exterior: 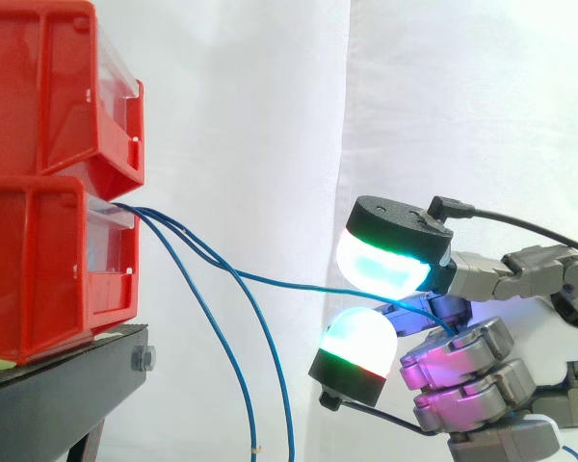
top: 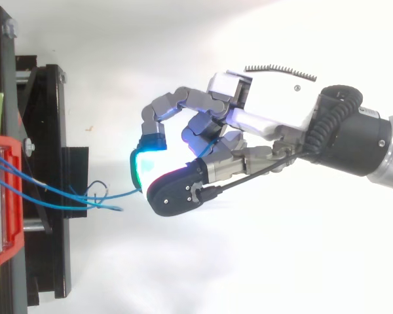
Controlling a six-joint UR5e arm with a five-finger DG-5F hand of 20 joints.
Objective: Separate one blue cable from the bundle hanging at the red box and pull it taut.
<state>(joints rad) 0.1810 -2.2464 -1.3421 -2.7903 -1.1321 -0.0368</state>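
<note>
Beside the lower red box [exterior: 39,269] on its black stand [exterior: 58,395], the robot's hand [top: 268,108] holds one blue cable [exterior: 289,282] apart from the others, against a white curtain [exterior: 270,96]. The cable leaves the front of the box, under a second red bin [exterior: 48,87] stacked above, and runs almost level to the right. It passes between two glowing fingertips [exterior: 390,260], one above it and one below. Seen from above, the two tips meet partway along the cable, so the hand appears to be pinching it; the other fingers are curled back toward the palm.

The loose cables [exterior: 279,385] of the bundle come out at the same spot on the box and hang down in slack curves, well clear of the hand. None of them is touched by the fingers.

Judged from this, the first half of the task looks done: a single cable is picked out and lifted away from the rest. The second half is not complete. The held cable shows a gentle bend just after the box and a slight sag along its run, so it is close to tight but not drawn straight. What is left is to draw the hand farther from the box until the line straightens, with the pinch firm enough that the thin cable does not slip out.
</note>
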